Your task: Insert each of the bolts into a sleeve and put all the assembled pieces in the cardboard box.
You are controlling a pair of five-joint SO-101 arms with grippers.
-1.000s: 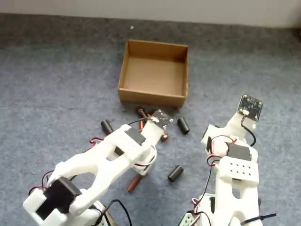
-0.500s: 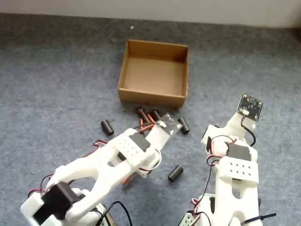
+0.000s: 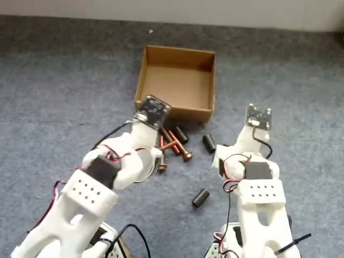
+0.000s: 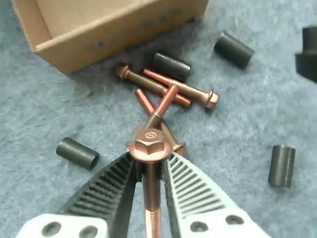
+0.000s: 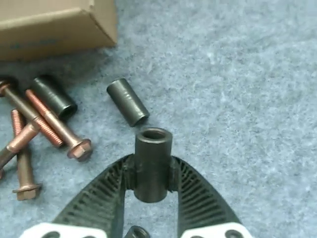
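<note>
My left gripper [image 4: 150,159] is shut on a copper bolt [image 4: 149,147], held above the carpet with its hex head pointing outward. Under it lies a pile of copper bolts [image 4: 168,91] [image 3: 174,143] in front of the open cardboard box [image 3: 172,112] [image 4: 99,34]. My right gripper [image 5: 151,166] is shut on a black sleeve [image 5: 152,158] whose open bore faces outward. Loose black sleeves lie near the pile: one [image 3: 180,134] [image 5: 54,96] against the bolts, one [image 3: 208,143] [image 5: 128,101] to its right, and one [image 3: 200,197] nearer the arms. Another sleeve [image 4: 77,153] lies left of the pile.
Grey carpet covers the whole work surface. The left arm [image 3: 115,166] stands over the carpet left of the pile, and the right arm [image 3: 252,172] stands right of it. The box holds nothing that I can see.
The left arm has risen off the pile and turned so its wrist camera faces the box. The right arm has shifted left toward the middle.
</note>
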